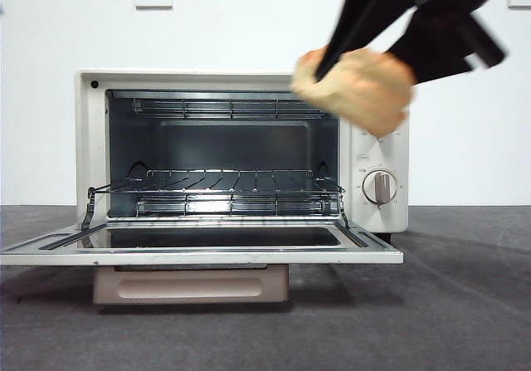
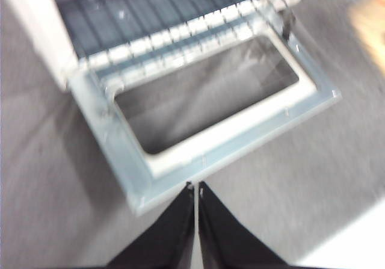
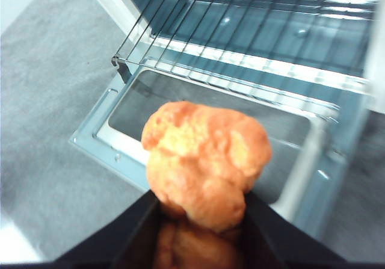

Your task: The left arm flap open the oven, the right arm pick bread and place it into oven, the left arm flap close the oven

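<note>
Above the bench, front view: the bread (image 1: 357, 87) is held high in the right end effector (image 1: 344, 64), level with the top right corner of the oven (image 1: 241, 151), above the knob (image 1: 379, 187).
Oven, front view: the door (image 1: 199, 245) is lowered flat toward the camera, so the wire rack (image 1: 216, 184) is left bare and reachable.
Handle, front view: the beige bar (image 1: 189, 285) is seen hanging below the lowered door.
Left wrist view: the left end effector (image 2: 196, 188) is seen with its jaws pressed together and nothing between them, just off the door's outer edge (image 2: 240, 130); it is judged to be still moving, clear of the loading path yet close enough for the closing flap.
Right wrist view: the loaf (image 3: 207, 160) is clamped between the two black jaws of the right end effector (image 3: 201, 212), over the door's glass (image 3: 198, 109), short of the rack (image 3: 240, 34).
Progress: opening is judged done; placement and closing are not yet done.
</note>
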Controlling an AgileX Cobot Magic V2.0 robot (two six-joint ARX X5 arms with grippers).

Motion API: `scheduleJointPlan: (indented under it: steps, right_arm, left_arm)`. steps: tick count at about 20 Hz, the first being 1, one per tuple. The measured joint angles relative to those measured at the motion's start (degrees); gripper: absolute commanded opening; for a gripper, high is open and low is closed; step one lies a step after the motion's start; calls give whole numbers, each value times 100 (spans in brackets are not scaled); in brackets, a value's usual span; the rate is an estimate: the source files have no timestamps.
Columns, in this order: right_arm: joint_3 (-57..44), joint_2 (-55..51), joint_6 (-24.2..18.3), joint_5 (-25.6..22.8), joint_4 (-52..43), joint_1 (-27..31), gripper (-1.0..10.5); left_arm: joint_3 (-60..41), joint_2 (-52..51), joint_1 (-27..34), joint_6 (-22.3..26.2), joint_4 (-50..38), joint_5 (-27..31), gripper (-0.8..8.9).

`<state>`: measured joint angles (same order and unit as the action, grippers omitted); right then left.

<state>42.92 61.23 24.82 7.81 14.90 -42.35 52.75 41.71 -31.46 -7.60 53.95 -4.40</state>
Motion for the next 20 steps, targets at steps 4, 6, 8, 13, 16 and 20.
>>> scheduleJointPlan:
  steps: [4, 6, 8, 13, 16, 20]
  right_arm:
    - [728, 1145, 72, -37, -378, -35, 156]
    - [1198, 1773, 79, -133, -466, -37, 156]
    - [1563, 2323, 79, -387, -529, -37, 156]
    - [2216, 3292, 85, -957, -901, -35, 157]
    - [2251, 3532, 105, -1338, -1394, -37, 157]
    - [2251, 3746, 116, -1814, -1609, -28, 214]
  left_arm:
    - [-11, -684, 0, -48, 411, 0, 17]
    - [-11, -881, 0, -63, 518, 0, 17]
    - [-11, -964, 0, -70, 584, 0, 17]
    - [-11, -992, 0, -70, 586, 0, 17]
    - [-11, -992, 0, -70, 614, 0, 17]
    - [-11, -992, 2, -68, 734, 0, 17]
